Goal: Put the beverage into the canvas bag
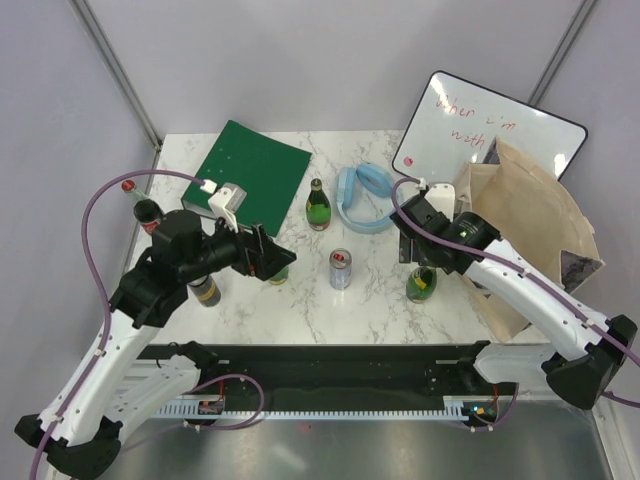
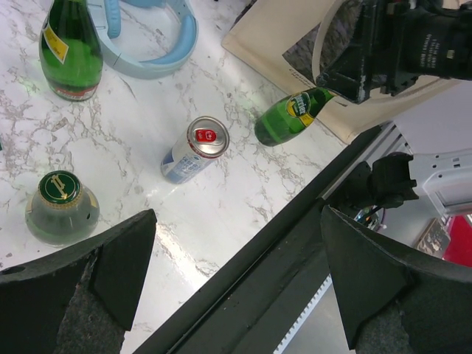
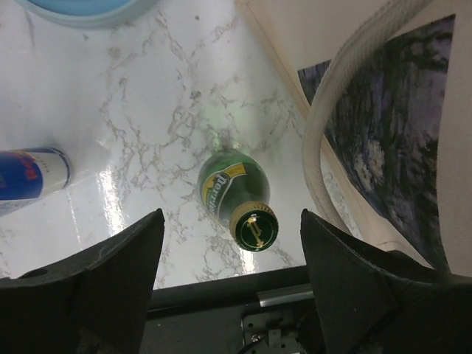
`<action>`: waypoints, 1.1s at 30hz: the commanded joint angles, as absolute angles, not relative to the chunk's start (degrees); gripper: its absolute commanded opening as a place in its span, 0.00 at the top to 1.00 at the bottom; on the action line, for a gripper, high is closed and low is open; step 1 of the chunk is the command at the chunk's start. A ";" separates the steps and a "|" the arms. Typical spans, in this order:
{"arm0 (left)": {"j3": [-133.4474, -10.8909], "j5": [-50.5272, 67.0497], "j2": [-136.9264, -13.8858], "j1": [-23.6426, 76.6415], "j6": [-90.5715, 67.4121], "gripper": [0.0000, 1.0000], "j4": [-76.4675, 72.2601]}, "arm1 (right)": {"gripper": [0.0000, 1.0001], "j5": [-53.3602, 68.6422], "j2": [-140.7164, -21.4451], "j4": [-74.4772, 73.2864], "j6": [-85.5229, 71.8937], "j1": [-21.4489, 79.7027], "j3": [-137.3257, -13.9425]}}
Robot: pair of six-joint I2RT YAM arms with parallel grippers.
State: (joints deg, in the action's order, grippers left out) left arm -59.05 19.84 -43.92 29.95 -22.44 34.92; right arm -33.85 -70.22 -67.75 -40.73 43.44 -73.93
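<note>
A green Perrier bottle (image 3: 230, 184) stands upright on the marble table beside the canvas bag (image 1: 540, 225). My right gripper (image 3: 231, 221) hovers directly over it, open, a finger on each side of the gold cap (image 3: 256, 229) with a gap both ways. From above, the bottle (image 1: 421, 285) shows just below the right gripper (image 1: 422, 262). The tan bag's side with its dark printed patch (image 3: 398, 125) lies right of the bottle. My left gripper (image 2: 237, 215) is open and holds nothing, hanging high over the left-middle of the table near a clear bottle with a green cap (image 2: 62, 209).
A silver-blue can (image 1: 340, 269) and another green bottle (image 1: 318, 205) stand mid-table. A light-blue ring (image 1: 365, 198), a green folder (image 1: 250, 165) and a whiteboard (image 1: 490, 125) lie further back. Two more bottles (image 1: 146, 209) stand at the left. The black rail (image 1: 320, 362) borders the front.
</note>
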 commanded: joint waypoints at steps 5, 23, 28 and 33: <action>-59.50 23.12 -42.72 29.79 -22.23 0.00 32.34 | 0.21 -27.86 -68.55 -65.57 -37.62 38.59 -69.44; -58.10 22.59 -42.80 29.79 -23.38 0.01 32.17 | 0.39 -22.59 -67.23 -57.04 -32.70 32.70 -61.61; -58.01 22.67 -43.15 29.79 -23.99 0.01 31.82 | 0.42 -21.45 -67.68 -56.07 -31.55 31.91 -61.43; -57.83 22.94 -42.89 29.79 -24.43 0.02 31.73 | 0.47 -19.78 -67.15 -56.25 -31.38 31.64 -62.75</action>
State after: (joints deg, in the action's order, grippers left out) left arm -58.04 21.56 -43.22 29.95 -23.00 34.02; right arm -21.19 -68.47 -57.34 -32.27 32.01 -61.41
